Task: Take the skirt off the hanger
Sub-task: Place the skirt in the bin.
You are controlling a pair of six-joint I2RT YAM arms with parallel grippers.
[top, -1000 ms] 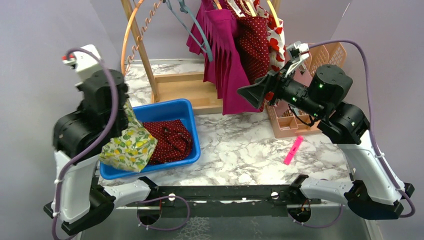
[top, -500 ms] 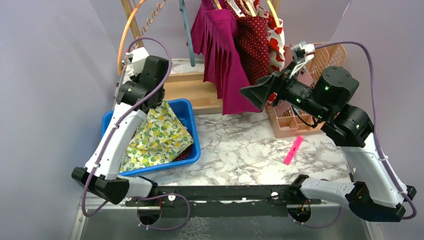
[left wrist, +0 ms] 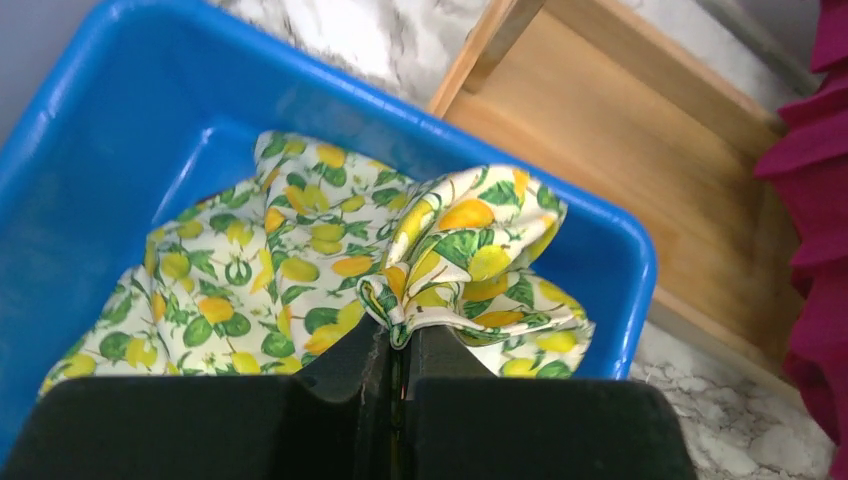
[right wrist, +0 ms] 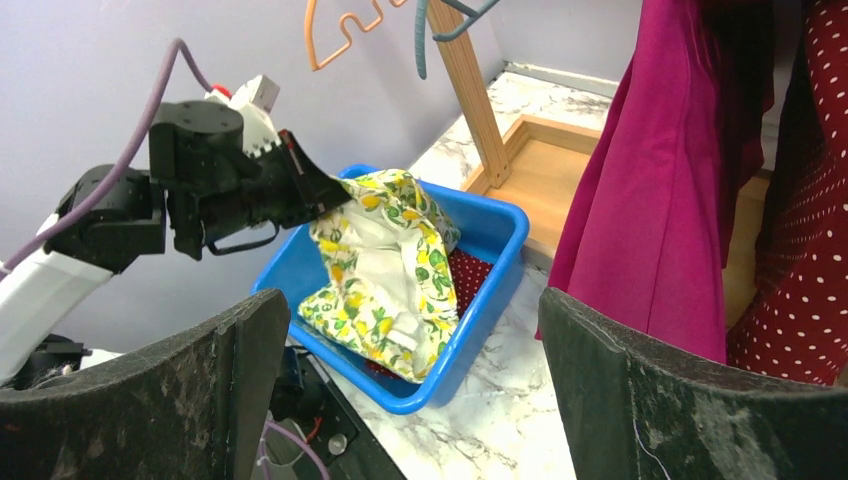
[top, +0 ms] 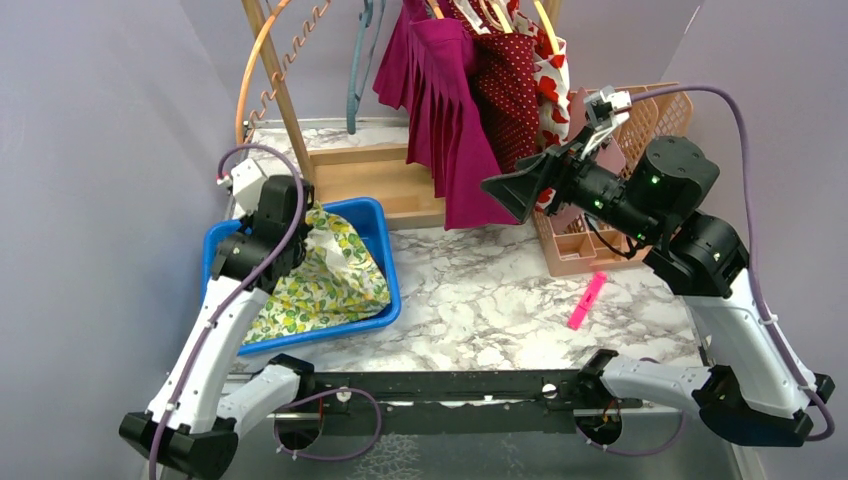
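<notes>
1. L tool [left wrist: 398, 350]: jaws fully closed, pinching a bunched fold of the lemon-print skirt [left wrist: 250, 285]. The fabric puffs up just past my fingertips.

2. Skirt: off any hanger, lying in the blue bin [top: 386, 216] at the left of the surface [top: 480, 295]. Most of the cloth rests low in the bin and spreads toward the near wall. The pinched part is raised above the rest. A red dotted cloth [right wrist: 466, 276] lies under it and shows at the bin's right side in the R wrist view only.

3. R tool [top: 500, 195]: jaws spread wide, nothing between them. It hangs in the air, aimed left toward the bin, just in front of the hanging garments.

4. Surroundings: the wooden rack [top: 370, 178] stands directly behind the bin. Whether its base touches the bin's far wall, I cannot tell. On the rail hang a magenta skirt [top: 450, 120], a red dotted skirt [top: 510, 90] and a white item w/ red hearts [top: 553, 88], packed close together. Left of them hang two bare hangers: orange [top: 244, 95] and grey-blue [top: 352, 80].

5. In the way: the rack post [top: 283, 100] rises just behind my L wrist. The magenta skirt hangs between the R tool and the rack base. A peach basket [top: 575, 252] sits right of the rack, under my R arm. A pink strip [top: 587, 300] lies on the surface near the basket, not touching it.
</notes>
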